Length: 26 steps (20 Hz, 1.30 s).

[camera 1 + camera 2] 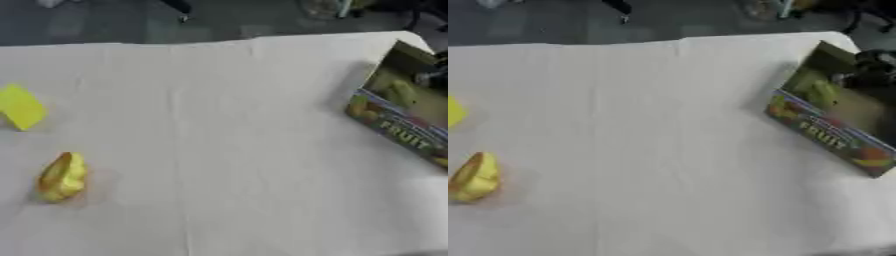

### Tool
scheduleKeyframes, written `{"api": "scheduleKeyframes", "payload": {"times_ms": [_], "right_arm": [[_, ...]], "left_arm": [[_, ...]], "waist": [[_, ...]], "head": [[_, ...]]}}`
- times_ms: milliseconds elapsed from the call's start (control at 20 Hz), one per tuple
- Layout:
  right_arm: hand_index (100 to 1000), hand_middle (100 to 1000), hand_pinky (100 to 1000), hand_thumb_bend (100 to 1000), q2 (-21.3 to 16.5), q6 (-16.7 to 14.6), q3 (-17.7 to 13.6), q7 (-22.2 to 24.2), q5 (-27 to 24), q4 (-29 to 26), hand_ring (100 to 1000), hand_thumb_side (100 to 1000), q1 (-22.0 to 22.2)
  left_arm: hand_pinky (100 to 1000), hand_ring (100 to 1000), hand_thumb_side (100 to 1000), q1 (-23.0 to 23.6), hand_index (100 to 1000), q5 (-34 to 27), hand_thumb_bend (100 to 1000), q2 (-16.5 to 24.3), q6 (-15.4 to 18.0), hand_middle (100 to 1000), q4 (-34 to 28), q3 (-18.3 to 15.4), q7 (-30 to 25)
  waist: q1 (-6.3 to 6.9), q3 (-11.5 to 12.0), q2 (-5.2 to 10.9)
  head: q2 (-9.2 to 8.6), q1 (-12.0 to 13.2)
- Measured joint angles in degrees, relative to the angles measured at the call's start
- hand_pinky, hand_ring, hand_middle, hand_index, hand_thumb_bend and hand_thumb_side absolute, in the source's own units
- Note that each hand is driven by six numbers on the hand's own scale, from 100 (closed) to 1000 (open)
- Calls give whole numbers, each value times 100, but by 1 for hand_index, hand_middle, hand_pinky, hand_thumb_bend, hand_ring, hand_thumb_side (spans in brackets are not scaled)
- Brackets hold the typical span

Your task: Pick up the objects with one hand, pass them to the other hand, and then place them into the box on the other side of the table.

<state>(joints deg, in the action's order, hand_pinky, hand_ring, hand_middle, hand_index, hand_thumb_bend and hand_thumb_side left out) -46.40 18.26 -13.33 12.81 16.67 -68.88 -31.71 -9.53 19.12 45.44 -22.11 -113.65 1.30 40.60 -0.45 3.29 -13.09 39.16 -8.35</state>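
Observation:
A yellow flat block [21, 106] lies on the white tablecloth at the far left. Nearer to me on the left sits a yellow-orange fruit-shaped object [61, 176]. At the right edge stands the open box [833, 134] with "FRUIT" printed on its side. A green object [822, 93] lies inside it. A dark shape, my right hand [874, 68], hangs over the far part of the box, too blurred to read. My left hand shows in neither view.
The white cloth covers the table [227, 140] from the front to its far edge [210, 42]. Beyond that edge is dark floor with a few indistinct items.

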Motion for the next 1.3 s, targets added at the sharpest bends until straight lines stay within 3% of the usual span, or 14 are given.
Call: {"api": "scheduleKeyframes", "payload": {"times_ms": [200,350,600,750,1000,1300], "right_arm": [[934,814,842,100,19,107,-164,-1119,-1232,-736,969,682,53],[938,810,829,100,15,60,-157,-1773,-2049,-1284,938,634,102],[937,803,822,100,-12,-65,-37,-2246,-2904,-1958,909,515,137],[931,798,820,100,-31,-61,79,-2318,-3080,-2194,908,525,120],[928,793,820,100,-31,2,260,-2312,-3163,-2431,907,523,-19],[923,790,819,100,-10,106,422,-2202,-3163,-2513,905,547,-154]], "left_arm": [[669,638,657,46,774,0,1000,0,-96,598,0,-6,-96],[671,642,656,59,775,0,1000,9,-153,602,0,-44,-153],[682,662,631,48,787,-74,1000,134,-346,623,0,-77,-346],[703,678,568,-92,800,-177,1000,359,-622,638,-1,-69,-641],[744,716,464,-581,809,-549,1000,983,-1206,666,-10,123,-1964],[820,782,398,-1650,827,-1583,1000,1652,-2632,714,126,711,-3926]], "waist": [[16,-7,0],[27,0,0],[43,35,0],[73,68,0],[86,70,7],[125,48,8]], "head": [[62,360],[128,757],[208,1256],[210,1408],[211,1465],[208,1467]]}}
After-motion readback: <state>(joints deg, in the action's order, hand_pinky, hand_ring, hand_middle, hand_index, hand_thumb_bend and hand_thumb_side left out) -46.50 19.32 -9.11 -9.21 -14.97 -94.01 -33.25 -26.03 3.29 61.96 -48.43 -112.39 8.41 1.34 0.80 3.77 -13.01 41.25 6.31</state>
